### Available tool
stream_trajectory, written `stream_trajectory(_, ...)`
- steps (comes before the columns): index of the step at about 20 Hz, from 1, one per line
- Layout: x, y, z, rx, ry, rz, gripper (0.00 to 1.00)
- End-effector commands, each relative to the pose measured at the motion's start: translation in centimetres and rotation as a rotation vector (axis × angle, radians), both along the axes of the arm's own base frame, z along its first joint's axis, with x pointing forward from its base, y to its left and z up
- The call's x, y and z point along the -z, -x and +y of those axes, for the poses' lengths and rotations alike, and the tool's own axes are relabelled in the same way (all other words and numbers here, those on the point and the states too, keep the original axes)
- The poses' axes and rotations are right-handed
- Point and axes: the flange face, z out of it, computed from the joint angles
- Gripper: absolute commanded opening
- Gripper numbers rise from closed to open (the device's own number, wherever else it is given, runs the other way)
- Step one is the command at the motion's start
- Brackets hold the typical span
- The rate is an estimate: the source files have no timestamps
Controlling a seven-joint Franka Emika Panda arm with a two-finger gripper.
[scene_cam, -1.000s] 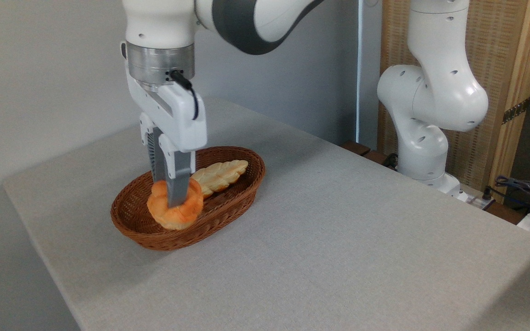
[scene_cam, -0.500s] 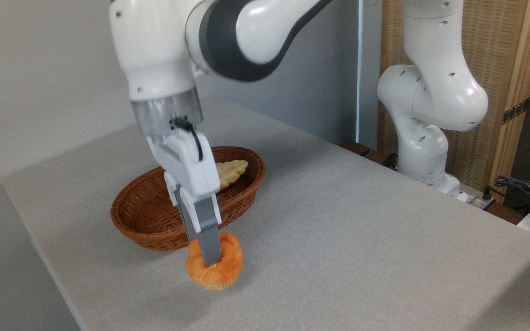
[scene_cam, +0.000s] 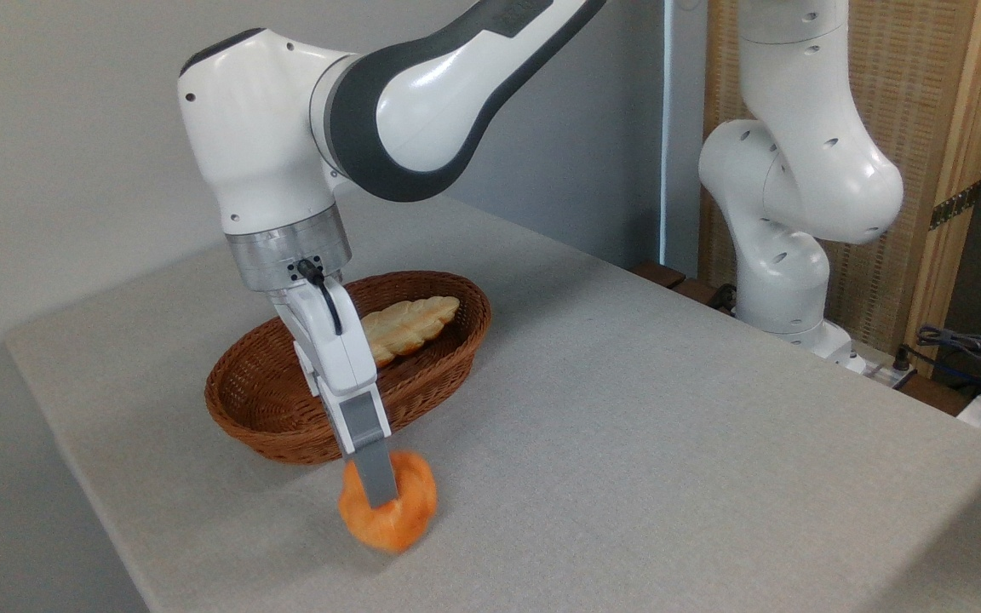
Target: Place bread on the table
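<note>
A: Left to right, what does the camera show?

B: The table (scene_cam: 627, 409), covered in grey cloth, fills most of the view. Left of centre sits an oval wicker basket (scene_cam: 261, 409). A pale leaf-shaped braided loaf (scene_cam: 410, 323) lies in its far end, one tip leaning on the rim.

A: And the bun?

B: The orange knotted bun (scene_cam: 401, 511) is outside the basket, just in front of its near rim. It is blurred, so the knot pattern does not read.

A: Down on the cloth?

B: It sits at the surface with a small shadow under it. Contact looks likely, but the blur makes it hard to confirm.

A: Gripper state?

B: The gripper (scene_cam: 381, 489) comes in tilted from the upper left, passing in front of the basket. One grey finger (scene_cam: 375, 477) lies across the front of the bun. The other is hidden behind it. The jaws are opening around the bun.

A: Right side?

B: The white arm base (scene_cam: 784, 289) stands past the table's far edge. A wooden screen (scene_cam: 942, 111) is behind it. Some cables (scene_cam: 967, 345) lie at the right margin.
</note>
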Motion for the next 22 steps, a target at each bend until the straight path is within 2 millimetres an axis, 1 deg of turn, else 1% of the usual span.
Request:
stream_trajectory(1,-0.3,0.1,0.0,-0.008,-0.018,-0.004,1.0)
stream_trajectory(4,-0.6,0.1,0.1,-0.013,-0.016,-0.009,1.0)
stream_trajectory(7,-2.1,0.1,0.2,-0.055,0.019,-0.035,1.0)
stream_trajectory(9,-4.3,0.2,0.3,-0.104,0.089,-0.067,1.0)
stream_trajectory(10,-5.8,0.3,0.4,-0.133,0.131,-0.083,1.0)
stream_trajectory(11,-6.9,0.7,0.8,-0.171,0.161,-0.08,1.0)
stream_trajectory(12,-7.1,1.3,1.5,-0.215,0.175,-0.045,1.0)
stream_trajectory(13,-8.3,1.6,1.7,-0.239,0.181,-0.025,1.0)
stream_trajectory(15,-11.4,2.1,1.3,-0.248,0.211,0.006,1.0)
stream_trajectory(16,-12.3,2.3,1.3,-0.257,0.24,0.025,1.0)
stream_trajectory(18,-14.2,3.2,2.2,-0.283,0.289,0.038,1.0)
stream_trajectory(19,-15.0,3.6,2.2,-0.283,0.297,0.029,1.0)
stream_trajectory(20,-15.6,4.1,1.6,-0.271,0.298,0.021,1.0)
stream_trajectory(21,-15.8,4.3,0.8,-0.257,0.298,0.02,1.0)
stream_trajectory(22,-15.8,4.5,0.7,-0.253,0.297,0.019,1.0)
